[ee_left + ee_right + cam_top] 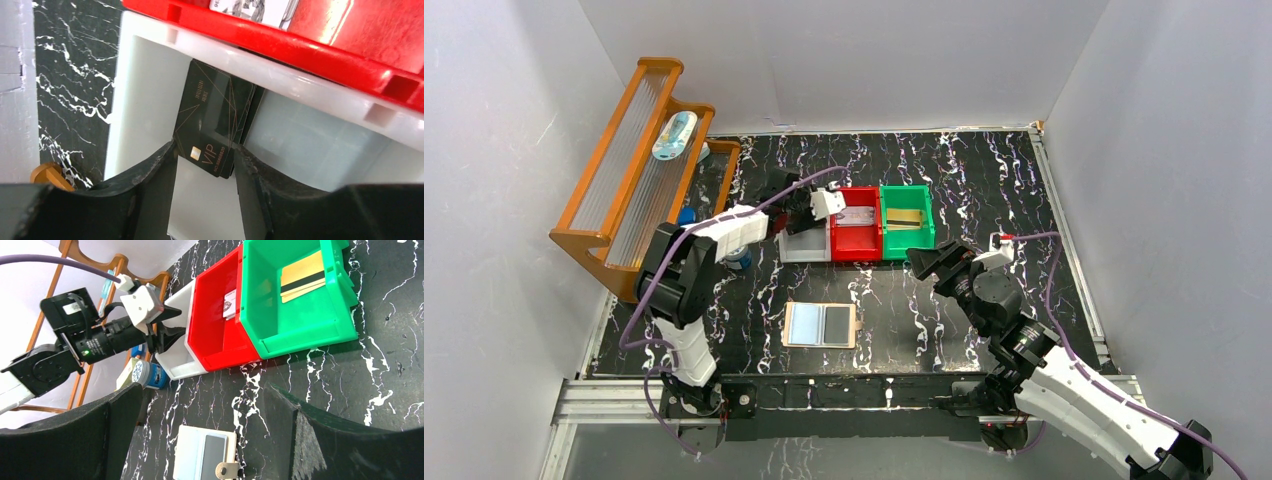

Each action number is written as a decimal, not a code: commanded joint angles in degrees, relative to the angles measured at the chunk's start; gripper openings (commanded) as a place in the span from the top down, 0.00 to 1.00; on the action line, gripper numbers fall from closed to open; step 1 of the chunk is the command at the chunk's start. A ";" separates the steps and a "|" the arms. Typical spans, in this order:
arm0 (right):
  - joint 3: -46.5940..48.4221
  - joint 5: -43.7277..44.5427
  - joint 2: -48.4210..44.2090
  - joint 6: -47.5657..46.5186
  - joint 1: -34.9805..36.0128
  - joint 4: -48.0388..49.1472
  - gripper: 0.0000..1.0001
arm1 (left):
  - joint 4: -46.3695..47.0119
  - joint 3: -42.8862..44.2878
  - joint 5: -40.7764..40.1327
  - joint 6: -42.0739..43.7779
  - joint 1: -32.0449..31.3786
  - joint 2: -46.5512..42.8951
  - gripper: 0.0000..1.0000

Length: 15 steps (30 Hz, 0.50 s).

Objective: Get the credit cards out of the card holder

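Left claw point(204, 148), apparently released, straddles a glossy black card point(205, 115) leaning in the white bin point(145, 100); right claw point(202, 390) gapes.

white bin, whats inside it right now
A black VIP card leaning against the white bin's far wall. A dark edge behind it may be another card; its face is covered.

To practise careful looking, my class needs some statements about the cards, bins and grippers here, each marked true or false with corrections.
1. The card holder lies open on the table. True.
2. A black card stands in the white bin, just beyond the left gripper. True.
3. The gold card lies in the white bin. False: the gold card lies in the green bin.
4. The right gripper is shut on a card. False: the right gripper is open and empty above the table.
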 commanded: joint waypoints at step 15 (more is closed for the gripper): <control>9.83 -15.48 14.69 0.13 -0.23 0.53 0.02 | 4.16 -14.17 6.68 -38.69 -0.25 -31.31 0.35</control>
